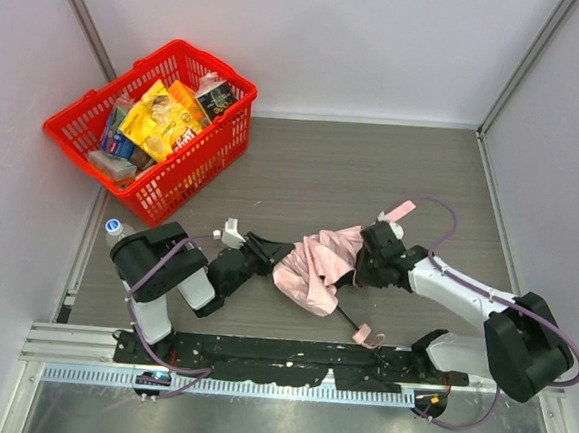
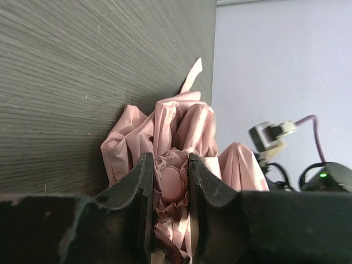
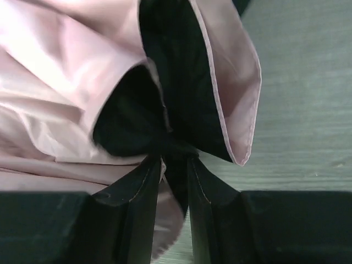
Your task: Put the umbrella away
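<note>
Possibly umbrella (image 3: 55, 66) inside right claw (image 3: 175, 160)

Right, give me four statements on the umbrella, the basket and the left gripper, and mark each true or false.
1. The left gripper is shut on the umbrella's pink fabric. True.
2. The umbrella lies inside the basket. False: it lies crumpled on the table, outside the basket.
3. The basket is empty. False: it holds snack packets.
4. The umbrella's handle lies close to the table's near edge. True.
</note>
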Robot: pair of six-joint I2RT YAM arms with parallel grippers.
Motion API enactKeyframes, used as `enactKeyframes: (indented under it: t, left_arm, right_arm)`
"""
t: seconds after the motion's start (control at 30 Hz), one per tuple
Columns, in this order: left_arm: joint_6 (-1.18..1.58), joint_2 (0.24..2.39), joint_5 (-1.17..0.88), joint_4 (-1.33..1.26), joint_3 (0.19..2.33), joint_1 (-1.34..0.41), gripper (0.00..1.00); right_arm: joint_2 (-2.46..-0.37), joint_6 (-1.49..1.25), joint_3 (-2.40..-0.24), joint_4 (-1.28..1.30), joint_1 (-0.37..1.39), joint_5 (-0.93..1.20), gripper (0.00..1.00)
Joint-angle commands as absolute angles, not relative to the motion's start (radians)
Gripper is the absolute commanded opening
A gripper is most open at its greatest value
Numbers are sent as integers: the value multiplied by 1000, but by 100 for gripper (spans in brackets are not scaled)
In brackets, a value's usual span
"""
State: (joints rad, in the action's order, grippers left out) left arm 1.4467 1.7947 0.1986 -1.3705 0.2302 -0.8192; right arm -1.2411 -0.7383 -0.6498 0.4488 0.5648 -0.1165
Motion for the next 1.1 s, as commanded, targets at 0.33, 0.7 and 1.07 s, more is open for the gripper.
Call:
enactKeyframes:
  t: [0.33, 0.7, 1.07]
  left_arm:
    - [1440, 1738, 170, -1318, 245, -831, 0]
    - [1471, 1746, 160, -1305, 238, -831, 0]
    - [1549, 1672, 141, -1060, 267, -833, 0]
  right_arm:
    - [-1111, -425, -985, 713, 590, -327, 63]
    - [-1196, -69, -1080, 611, 968, -25, 71]
    - [-1347, -40, -930, 361, 1058, -190, 75]
